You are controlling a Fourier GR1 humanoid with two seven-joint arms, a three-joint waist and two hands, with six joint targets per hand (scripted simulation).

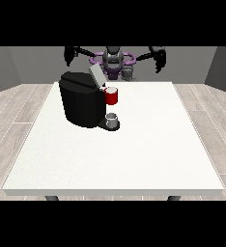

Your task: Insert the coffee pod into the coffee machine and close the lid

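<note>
A black coffee machine (81, 102) stands on the white table (134, 154) at the left of centre. Its grey lid (96, 75) is tilted up, open. A red part (112, 96) with a pale top sits at the machine's front head. A small grey cup (112, 118) rests on the machine's base below it. I cannot pick out the coffee pod for certain. The hand at the view's left (69, 54) is raised beside the robot, away from the machine. The hand at the view's right (159, 61) is raised likewise, far from the machine. Both hold nothing.
The robot's torso (114, 60) stands behind the table's far edge. Wooden floor surrounds the table, with grey walls behind.
</note>
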